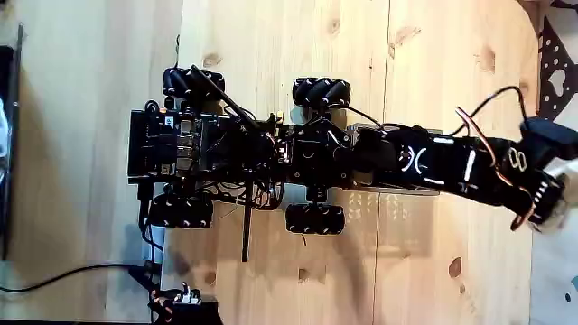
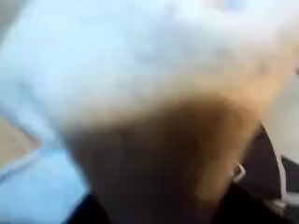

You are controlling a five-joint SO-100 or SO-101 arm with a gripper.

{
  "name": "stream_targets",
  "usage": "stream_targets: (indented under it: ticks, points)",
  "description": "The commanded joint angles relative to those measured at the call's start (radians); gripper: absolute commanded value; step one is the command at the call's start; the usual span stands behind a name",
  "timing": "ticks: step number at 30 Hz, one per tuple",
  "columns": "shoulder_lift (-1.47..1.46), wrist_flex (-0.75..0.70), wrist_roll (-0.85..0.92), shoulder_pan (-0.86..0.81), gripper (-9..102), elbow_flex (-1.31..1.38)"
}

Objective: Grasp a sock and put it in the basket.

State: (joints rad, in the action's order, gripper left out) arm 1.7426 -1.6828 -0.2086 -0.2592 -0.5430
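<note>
**Pale wood below, my arm stretched far right**

Pale pine desk [image 1: 271, 36] lies under my wheeled base [image 1: 235, 149] in the fixed view, and my arm reaches out to the right edge of that picture. My pincer [image 1: 553, 203] sits there against something whitish [image 1: 567, 171], perhaps the sock, though I cannot be sure. Whether my pincer is apart or together I cannot tell. My wrist view is one close blur of pale blue-white and brown.
</note>
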Motion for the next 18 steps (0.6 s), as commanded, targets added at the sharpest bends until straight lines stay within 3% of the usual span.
stream_targets:
  ticks: [1, 8, 14, 18]
  points:
    - [0.11, -0.253, 0.015, 0.035, -1, -0.063]
    - [0.295, -0.241, -0.021, 0.078, -1, -0.37]
    - [0.387, -0.075, -0.008, 0.08, -1, -0.721]
    - [0.391, -0.075, 0.025, 0.094, -1, -0.798]
